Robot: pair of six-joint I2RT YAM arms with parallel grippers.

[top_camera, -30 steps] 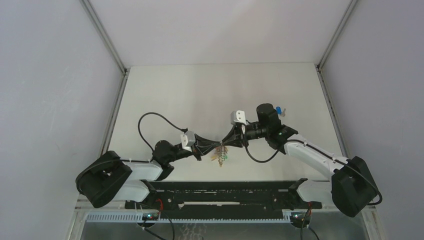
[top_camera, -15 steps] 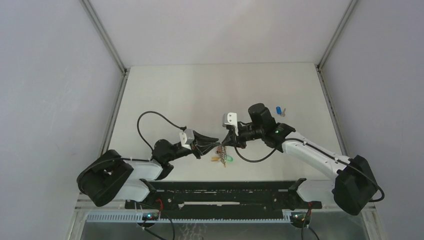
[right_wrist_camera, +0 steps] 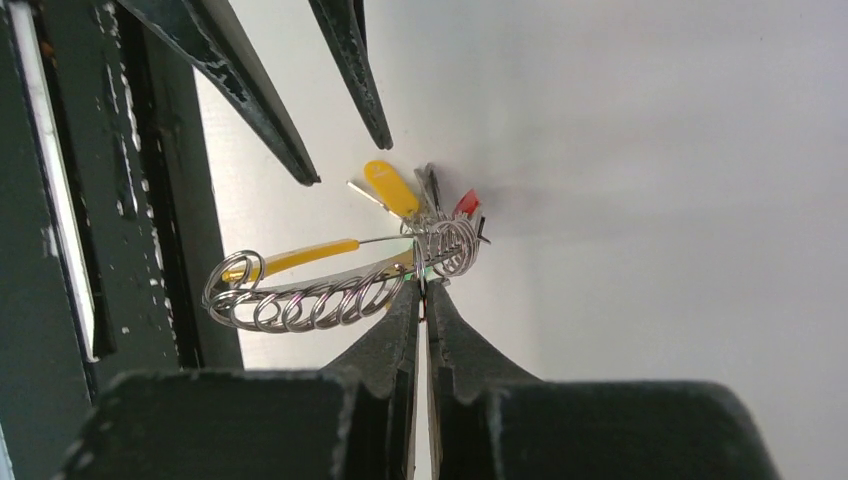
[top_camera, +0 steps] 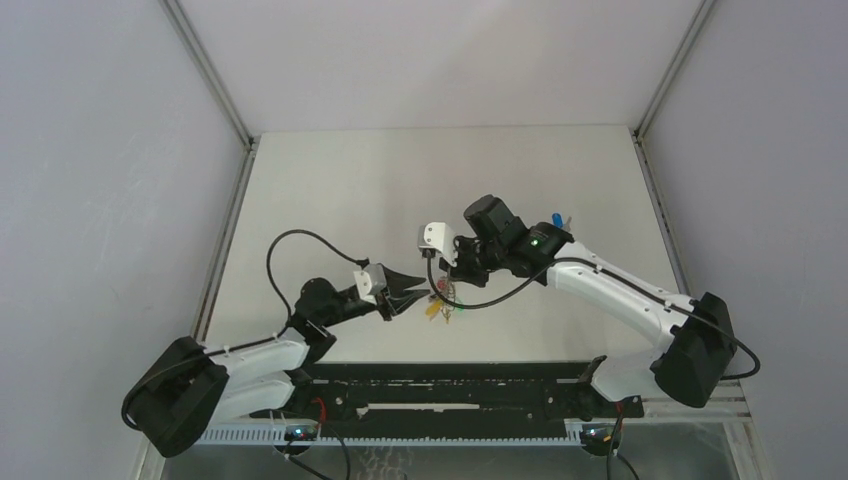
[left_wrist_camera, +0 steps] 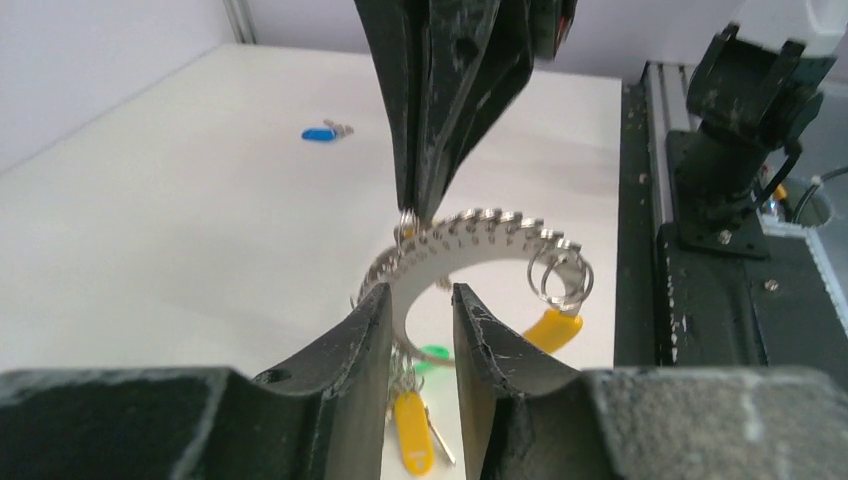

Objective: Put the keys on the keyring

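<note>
Above the table, the keyring arcs sideways, its long axis level.

Two grippers: the left gripper at the bottom centre of its own view, the right gripper likewise. One table. One keyring, mid-frame. On it show three yellow caps, one red cap and one green cap. Its small wire loops overlap too much to count. One loose blue key lies at the upper left of the left wrist view.
</note>
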